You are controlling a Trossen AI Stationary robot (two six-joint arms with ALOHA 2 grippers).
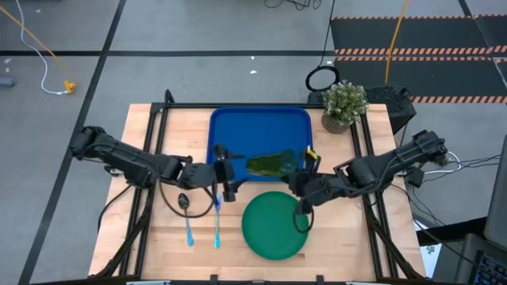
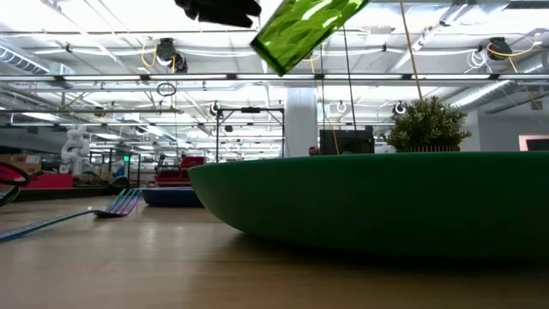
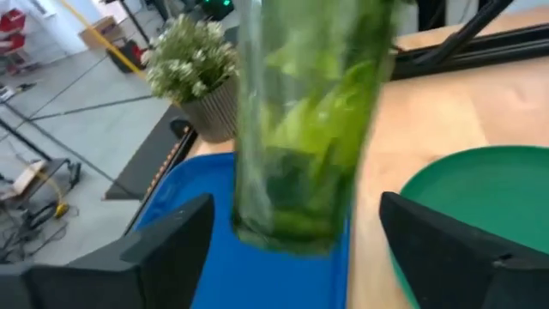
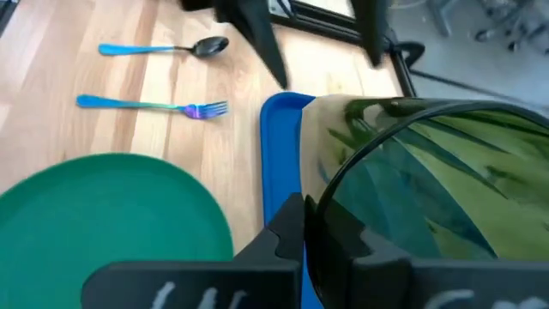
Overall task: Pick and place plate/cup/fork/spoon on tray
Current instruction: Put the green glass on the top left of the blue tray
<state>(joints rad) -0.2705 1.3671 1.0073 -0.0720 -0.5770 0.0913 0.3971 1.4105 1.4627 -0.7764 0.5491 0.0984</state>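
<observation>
On your left the spoon (image 1: 186, 214) and the fork (image 1: 217, 222) lie on the table (image 1: 142, 237), side by side and apart, handles toward the near edge, the spoon to the left of the fork. Both are off the tray and well left of the plate.

Just right of them your left hand (image 1: 224, 170) sits over the near left part of the tray (image 1: 238, 127). Its fingers (image 3: 163, 249) stand wide apart, one on each side of the cup's base, and in the left wrist view you can see clear gaps between them and the glass, so this hand is not gripping anything.

The cup (image 1: 273, 163) hangs tilted on its side in the air over the near part of the tray, between the two hands. In the low view it shows high above the table, slanted, with nothing under it.

Below it, on the near side, the plate (image 1: 273, 226) rests flat on the table, just off the tray's near edge and not on the tray.

Your right hand (image 1: 307, 168) is at the right end of the cup, and it is closed on the cup's rim; the right wrist view shows the rim right against its fingers. This hand alone carries the cup.

Far right, a potted plant (image 1: 344, 104) stands on the table beside the tray's far right corner.
</observation>
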